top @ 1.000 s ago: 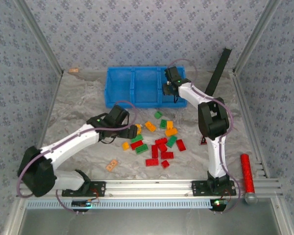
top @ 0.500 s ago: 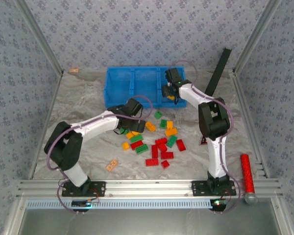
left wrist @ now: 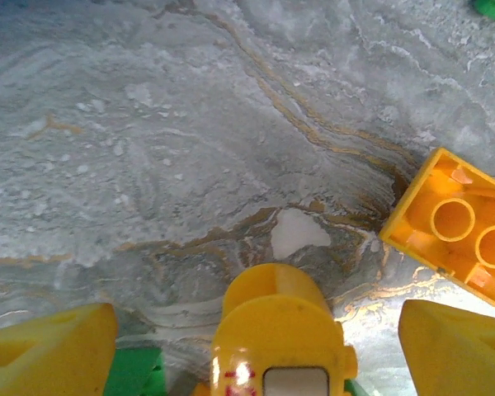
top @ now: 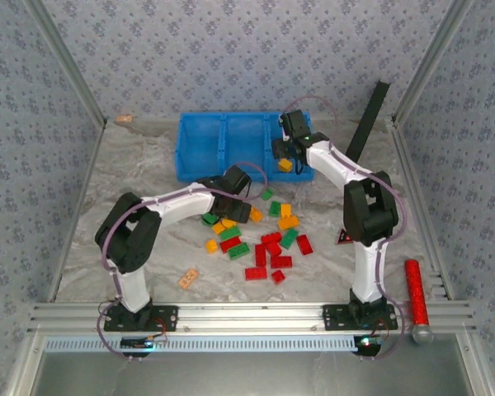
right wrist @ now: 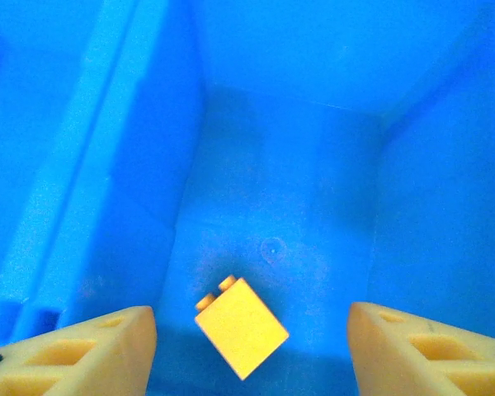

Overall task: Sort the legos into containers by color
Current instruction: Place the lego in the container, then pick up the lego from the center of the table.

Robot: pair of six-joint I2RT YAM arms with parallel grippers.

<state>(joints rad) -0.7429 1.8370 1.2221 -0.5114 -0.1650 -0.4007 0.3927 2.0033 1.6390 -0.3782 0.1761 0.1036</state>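
R gripper (top: 285,153) hangs over the rightmost compartment (right wrist: 289,148) of the blue bin (top: 200,153), jaws apart, nothing in them. An orange-yellow brick (right wrist: 241,337) is down inside, clear of both fingers, tilted; can't tell if it's settled. I take that as my yellow slot. L gripper (left wrist: 256,351) is low over the table (left wrist: 148,124), jaws wide & empty, with an upside-down orange brick (left wrist: 455,229) just ahead-right; the yellow piece between the fingers is prob. my next pick. The other legos (top: 268,239) lie loose mid-table.
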